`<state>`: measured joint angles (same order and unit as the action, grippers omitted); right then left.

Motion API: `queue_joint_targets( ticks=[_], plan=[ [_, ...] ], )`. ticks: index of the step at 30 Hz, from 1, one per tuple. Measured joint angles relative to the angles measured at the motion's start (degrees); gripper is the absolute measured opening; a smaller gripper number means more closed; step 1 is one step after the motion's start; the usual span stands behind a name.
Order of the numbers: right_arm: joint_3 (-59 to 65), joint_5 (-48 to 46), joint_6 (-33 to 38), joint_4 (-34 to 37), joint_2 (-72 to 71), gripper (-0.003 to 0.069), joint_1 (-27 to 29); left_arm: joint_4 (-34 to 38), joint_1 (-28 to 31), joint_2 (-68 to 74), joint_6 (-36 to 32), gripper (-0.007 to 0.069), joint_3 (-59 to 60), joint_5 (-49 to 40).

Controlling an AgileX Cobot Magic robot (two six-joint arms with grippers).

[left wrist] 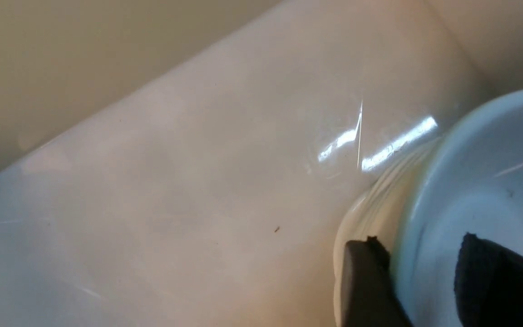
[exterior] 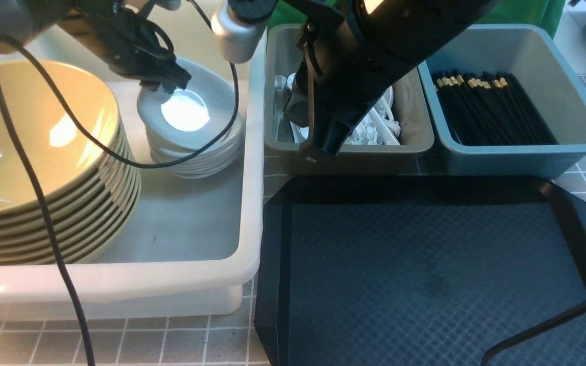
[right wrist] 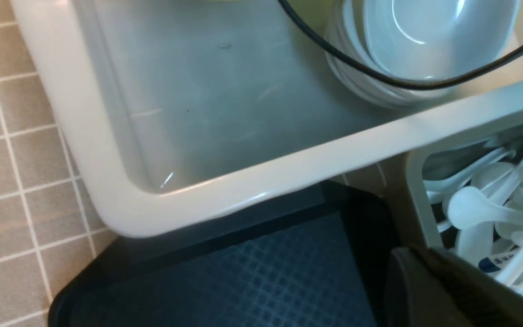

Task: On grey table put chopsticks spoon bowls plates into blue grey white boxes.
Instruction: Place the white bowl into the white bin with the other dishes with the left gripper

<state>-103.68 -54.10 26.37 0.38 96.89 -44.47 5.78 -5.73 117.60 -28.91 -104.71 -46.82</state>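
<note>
Black textured tray (exterior: 425, 284) fills the near right of the front view, lying on the grey table (exterior: 171, 340). To its left, the white box (exterior: 120, 279) holds stacked yellow plates (exterior: 33, 152) and a stack of white bowls (exterior: 191, 147). The left gripper (exterior: 163, 84) hangs at the top bowl's far rim. Behind the tray, the grey box (exterior: 415, 122) holds spoons (exterior: 382, 129) and the blue box (exterior: 552, 86) holds chopsticks (exterior: 491, 112). The right gripper (exterior: 323, 145) hangs over the grey box's near rim.

Left wrist view: the jaws stand parted astride the top bowl's rim, one of the fingers (left wrist: 361, 281) outside the stack, the other inside, not pinching.

Right wrist view: the jaws are pressed together beside the spoons, nothing seen between them.
</note>
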Motion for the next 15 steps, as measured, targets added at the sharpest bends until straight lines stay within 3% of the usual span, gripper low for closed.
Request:
queue_joint_targets(
  ticks=[1,2,3,4,5,8,12,15],
  plan=[
    [0.0,0.0,0.0,0.0,0.0,0.0019,0.0,-0.3,0.0,0.0,-0.1,0.0342,-0.1,0.0],
    [0.0,0.0,0.1,0.0,0.0,0.0019,0.0,-0.3,0.0,0.0,-0.1,0.0342,-0.1,0.0],
    [0.0,-0.1,0.0,0.0,0.0,0.0019,0.0,-0.6,0.0,0.0,-0.1,0.0436,-0.9,-0.4],
    [0.0,-0.1,0.0,0.0,0.0,0.0019,0.0,-0.7,0.0,0.0,-0.1,0.0446,-1.0,-0.4],
    [0.0,-0.5,0.0,0.0,0.0,0.0019,0.0,-1.1,0.0,0.0,-0.2,0.0510,-2.6,-1.4],
    [0.0,-1.7,0.0,0.0,0.0,0.0019,0.0,-1.2,0.0,-0.2,-0.2,0.0602,-6.9,-4.1],
    [0.0,-2.7,0.0,-0.7,-0.1,0.0019,0.0,-1.3,-0.2,-2.1,0.4,0.0624,-12.9,-9.4],
    [-0.6,-3.2,-0.4,-1.5,-0.9,0.0019,0.0,-2.1,-1.2,-5.7,2.0,0.0576,-17.7,-14.5]
  ],
)
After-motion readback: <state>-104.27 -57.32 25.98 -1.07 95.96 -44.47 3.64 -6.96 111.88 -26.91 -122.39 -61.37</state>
